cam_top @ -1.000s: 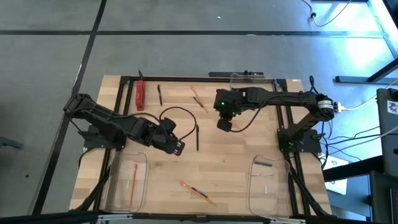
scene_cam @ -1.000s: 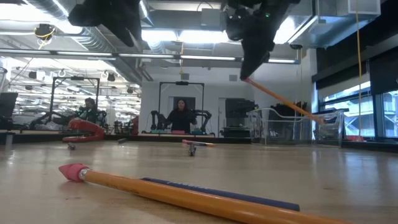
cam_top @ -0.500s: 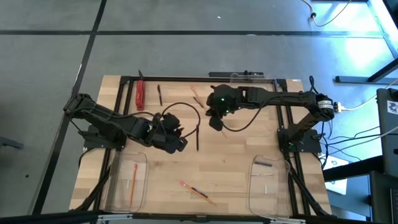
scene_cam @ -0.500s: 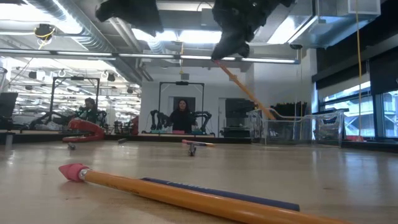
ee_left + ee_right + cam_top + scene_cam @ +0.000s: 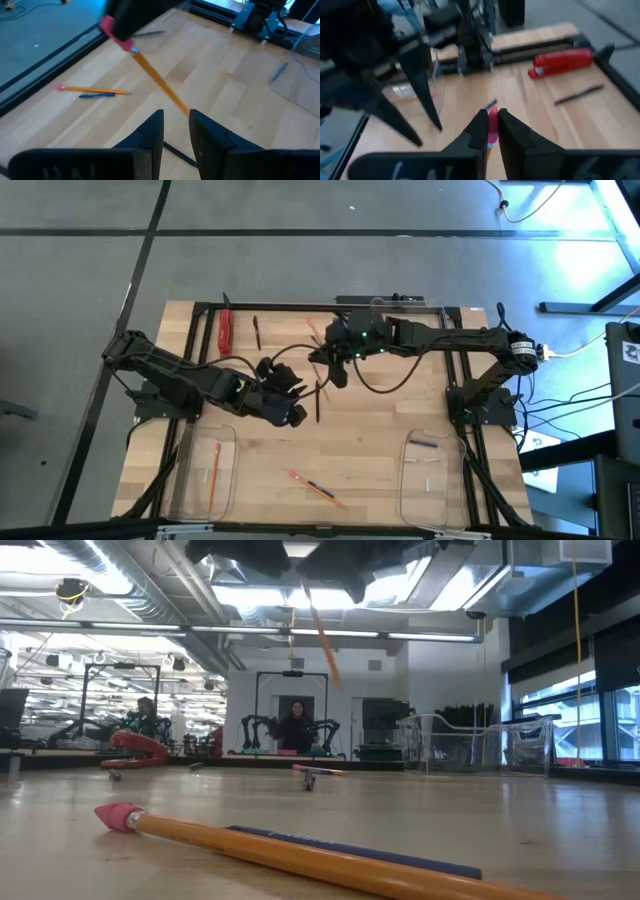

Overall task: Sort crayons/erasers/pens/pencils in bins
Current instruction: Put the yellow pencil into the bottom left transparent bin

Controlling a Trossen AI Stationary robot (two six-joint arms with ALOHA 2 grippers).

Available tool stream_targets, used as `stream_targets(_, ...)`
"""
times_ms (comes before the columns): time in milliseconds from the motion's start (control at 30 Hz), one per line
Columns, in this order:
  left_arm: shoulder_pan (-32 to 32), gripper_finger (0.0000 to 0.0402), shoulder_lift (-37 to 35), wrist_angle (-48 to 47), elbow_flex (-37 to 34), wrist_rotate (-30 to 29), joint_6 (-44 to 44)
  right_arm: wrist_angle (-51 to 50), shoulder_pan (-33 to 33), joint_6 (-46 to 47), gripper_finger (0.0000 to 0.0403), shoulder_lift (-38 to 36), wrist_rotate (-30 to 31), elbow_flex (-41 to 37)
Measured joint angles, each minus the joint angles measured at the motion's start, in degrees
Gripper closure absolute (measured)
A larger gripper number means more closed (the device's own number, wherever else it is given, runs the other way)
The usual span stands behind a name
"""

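A grey concrete floor [image 5: 300, 240] surrounds the wooden table [image 5: 370, 440], crossed by dark seam lines. Beyond the table's far edge, the room is a wide workshop with a white back wall [image 5: 400, 670]. Bright strip lights [image 5: 300, 598] and silver ducts [image 5: 120, 585] run along the ceiling above the table. To the right of the table stand tall dark-framed windows [image 5: 600, 710]. A seated person [image 5: 294, 725] faces the table from the back wall.
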Motion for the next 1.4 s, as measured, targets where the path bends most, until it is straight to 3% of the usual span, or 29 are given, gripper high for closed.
stream_targets(633, 2.2, 0.0317, 0.0, 2.2, 0.0, -8.8, 0.5, 7.2, 0.4, -0.7, 0.0368, 0.0, -0.4, 0.0)
stream_targets(1400, 3.7, 0.0317, 0.0, 4.8, 0.0, -6.9, 0.5, 7.7, 1.1, -2.7, 0.0368, 0.0, -0.4, 0.0)
